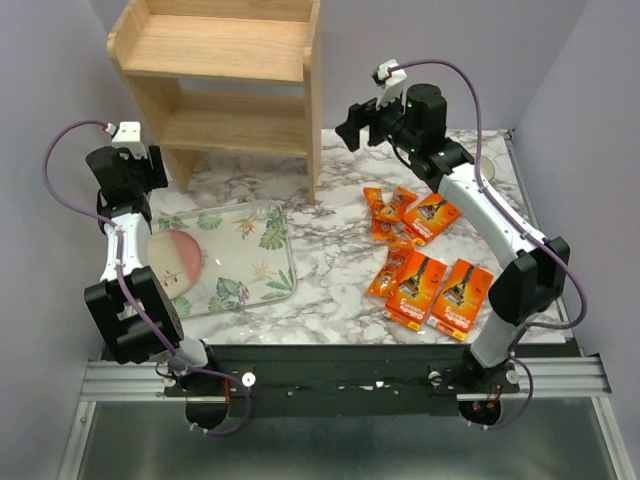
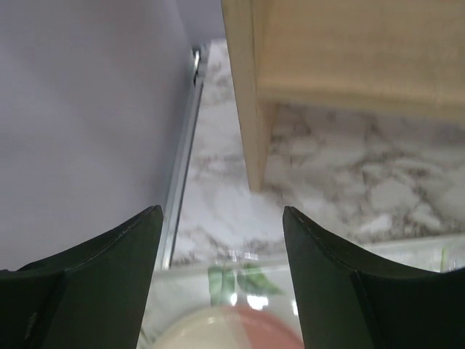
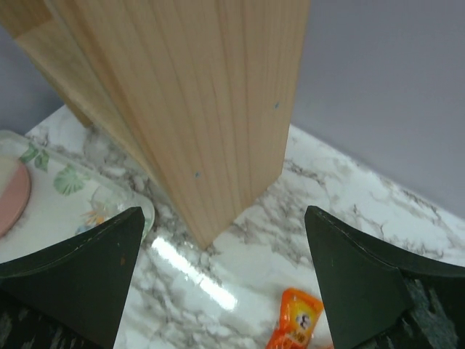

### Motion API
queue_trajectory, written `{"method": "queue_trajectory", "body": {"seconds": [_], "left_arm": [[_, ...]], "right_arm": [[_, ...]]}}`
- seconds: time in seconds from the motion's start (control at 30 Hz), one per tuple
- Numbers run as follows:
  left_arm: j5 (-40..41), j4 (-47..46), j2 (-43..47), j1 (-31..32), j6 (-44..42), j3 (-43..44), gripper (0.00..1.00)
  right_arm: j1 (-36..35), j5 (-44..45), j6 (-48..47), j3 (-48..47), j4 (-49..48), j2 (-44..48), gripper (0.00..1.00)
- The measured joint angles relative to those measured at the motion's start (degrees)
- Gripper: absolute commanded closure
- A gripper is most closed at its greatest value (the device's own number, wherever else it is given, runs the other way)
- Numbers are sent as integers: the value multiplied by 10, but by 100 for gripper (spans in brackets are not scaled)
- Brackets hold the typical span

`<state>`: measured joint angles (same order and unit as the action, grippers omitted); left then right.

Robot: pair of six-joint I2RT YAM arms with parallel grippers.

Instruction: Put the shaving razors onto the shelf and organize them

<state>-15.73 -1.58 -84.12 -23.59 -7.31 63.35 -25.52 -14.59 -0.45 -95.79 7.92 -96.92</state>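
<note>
Several bright-orange razor packs (image 1: 420,260) lie loose on the marble table, right of centre. Wide cards lie at the front (image 1: 418,290) and narrow packs behind them (image 1: 378,212). The light wooden shelf (image 1: 235,60) stands at the back left with both tiers bare. My right gripper (image 1: 352,125) is open and empty, held in the air beside the shelf's right side panel (image 3: 203,102). One narrow razor pack (image 3: 298,323) shows below it. My left gripper (image 1: 150,178) is open and empty, above the tray near the shelf's left leg (image 2: 247,94).
A clear leaf-print tray (image 1: 270,215) lies in front of the shelf on the left and holds a round pink-and-cream object (image 1: 175,262). Purple walls close in the left, back and right. A metal rail (image 2: 185,145) runs along the table's left edge.
</note>
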Motion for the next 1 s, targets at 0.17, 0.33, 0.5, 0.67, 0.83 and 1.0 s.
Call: {"method": "queue_trajectory", "body": {"seconds": [0.17, 0.33, 0.5, 0.67, 0.83, 1.0], "left_arm": [[-8, -131, -73, 3, 35, 67, 31], [-8, -195, -152, 17, 57, 148, 39], [-16, -219, -198, 52, 59, 197, 53], [-16, -235, -199, 52, 61, 188, 58], [-16, -270, -189, 58, 61, 159, 60], [-16, -276, -161, 80, 62, 125, 60]], "right_arm": [[-50, 77, 0, -93, -36, -85, 0], [-89, 128, 0, -108, -90, -118, 0], [-108, 151, 0, -108, -122, -133, 3], [-109, 207, -1, -161, -147, -184, 8], [-109, 270, -11, -185, -163, -230, 13], [-109, 332, -20, -185, -165, -250, 18]]}}
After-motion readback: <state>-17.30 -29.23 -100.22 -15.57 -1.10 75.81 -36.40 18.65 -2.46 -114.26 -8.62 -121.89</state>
